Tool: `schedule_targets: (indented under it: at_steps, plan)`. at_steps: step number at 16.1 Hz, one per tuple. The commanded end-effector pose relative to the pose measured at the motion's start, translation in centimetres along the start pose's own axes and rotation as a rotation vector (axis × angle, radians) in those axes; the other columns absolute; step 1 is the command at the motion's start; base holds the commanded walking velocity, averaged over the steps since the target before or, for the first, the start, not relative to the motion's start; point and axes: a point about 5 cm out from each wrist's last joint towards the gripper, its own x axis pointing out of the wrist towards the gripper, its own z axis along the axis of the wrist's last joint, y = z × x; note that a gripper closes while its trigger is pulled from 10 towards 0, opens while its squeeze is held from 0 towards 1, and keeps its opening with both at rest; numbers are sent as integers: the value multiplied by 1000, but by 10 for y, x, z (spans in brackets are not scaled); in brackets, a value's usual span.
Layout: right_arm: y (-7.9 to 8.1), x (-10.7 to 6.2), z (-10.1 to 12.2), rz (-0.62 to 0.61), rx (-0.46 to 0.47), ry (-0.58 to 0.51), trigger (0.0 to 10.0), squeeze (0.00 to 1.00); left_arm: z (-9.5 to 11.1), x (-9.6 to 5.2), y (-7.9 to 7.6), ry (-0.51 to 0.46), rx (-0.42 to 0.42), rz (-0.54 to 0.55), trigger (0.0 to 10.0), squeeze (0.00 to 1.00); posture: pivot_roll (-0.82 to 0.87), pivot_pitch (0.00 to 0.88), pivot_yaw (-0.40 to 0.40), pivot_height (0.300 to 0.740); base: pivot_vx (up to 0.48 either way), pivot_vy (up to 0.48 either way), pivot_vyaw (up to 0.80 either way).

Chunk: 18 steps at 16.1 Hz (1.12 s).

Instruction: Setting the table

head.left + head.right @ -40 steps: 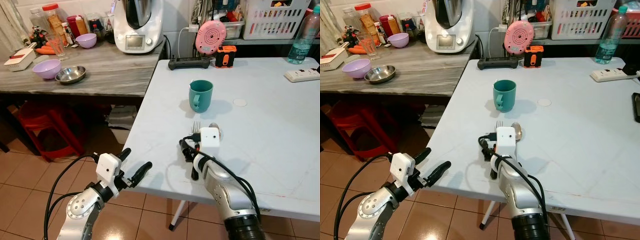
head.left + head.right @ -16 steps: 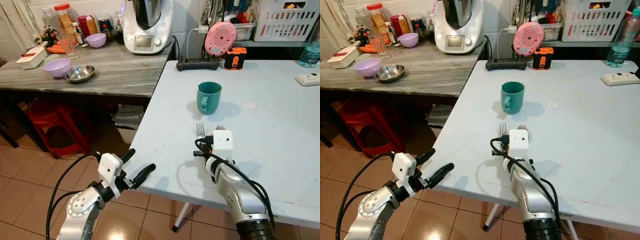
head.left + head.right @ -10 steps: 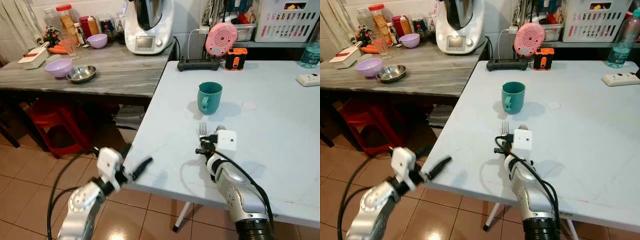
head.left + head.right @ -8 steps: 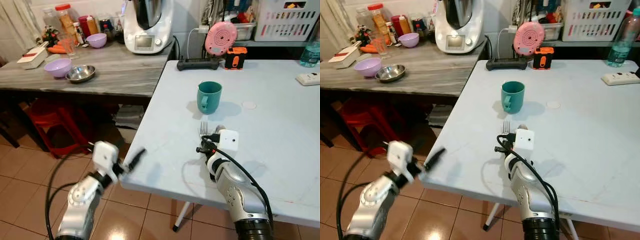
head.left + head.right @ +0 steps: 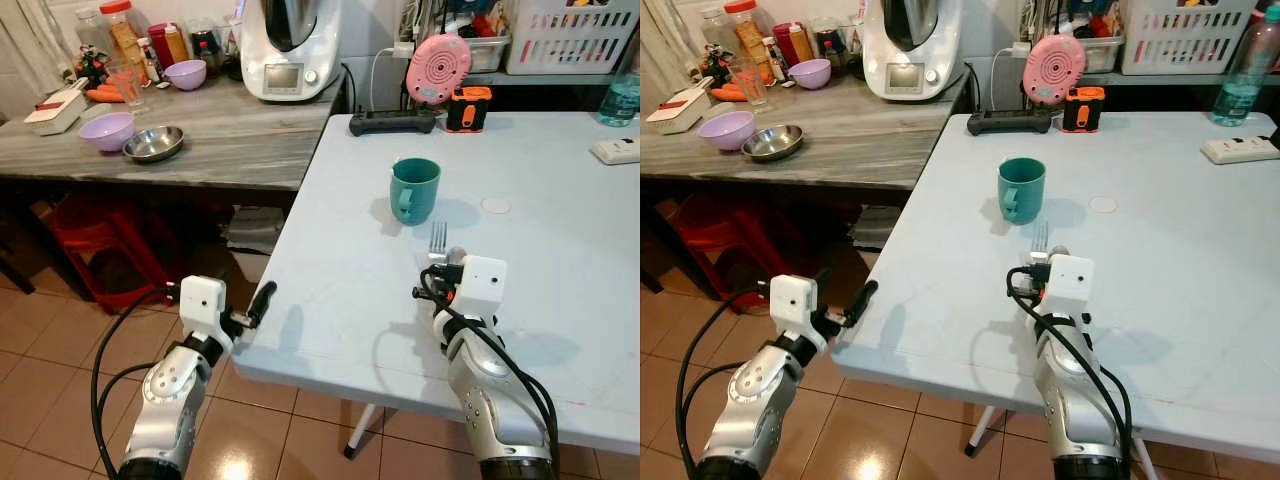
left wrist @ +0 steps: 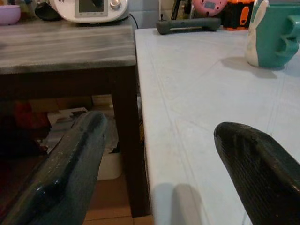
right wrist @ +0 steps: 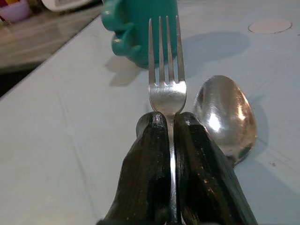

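My right gripper (image 7: 169,123) is shut on the handle of a silver fork (image 7: 166,79), tines pointing away toward a teal mug (image 5: 414,188). A silver spoon (image 7: 225,117) lies on the white table (image 5: 560,200) just right of the fork. In the eye views the fork's tines (image 5: 437,237) stick out beyond the right wrist, a short way on the near side of the mug. My left gripper (image 6: 159,154) is open, with nothing between its fingers (image 5: 262,298). It hovers at the table's near left edge.
A grey counter (image 5: 230,140) adjoins the table's left side, bearing a purple bowl (image 5: 106,130), a steel bowl (image 5: 153,142) and a kitchen machine (image 5: 290,45). A red stool (image 5: 100,240) stands beneath. A black power strip (image 5: 392,123), orange device (image 5: 461,108) and white power strip (image 5: 618,150) line the far edge.
My right gripper has carried the fork a little to the right and farther from me. The left gripper has moved farther from me at the table's edge and turned.
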Motion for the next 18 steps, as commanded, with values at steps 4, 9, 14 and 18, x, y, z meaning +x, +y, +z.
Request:
schedule_targets:
  at_steps: [4, 9, 14, 18]
  plan:
    - [3, -1, 9, 17, 42, -62, 10000, 0, 2, 4, 1, -2, -18, 11, 10000, 0, -75, 0, 125, 740, 0, 0, 0]
    - [4, -1, 8, 25, 50, -49, 10000, 0, 0, 4, -2, -4, -24, 2, 10000, 0, -74, 0, 119, 740, 0, 353, -436]
    - [6, -1, 5, 37, 42, -45, 10000, 0, -3, 2, -3, 1, -24, 0, 10000, 0, -71, 0, 118, 740, 0, 406, 0]
    - [6, -2, 5, 41, 42, -44, 10000, 0, -3, 2, -4, 3, -23, -3, 10000, 0, -70, 0, 120, 740, 0, 412, 0]
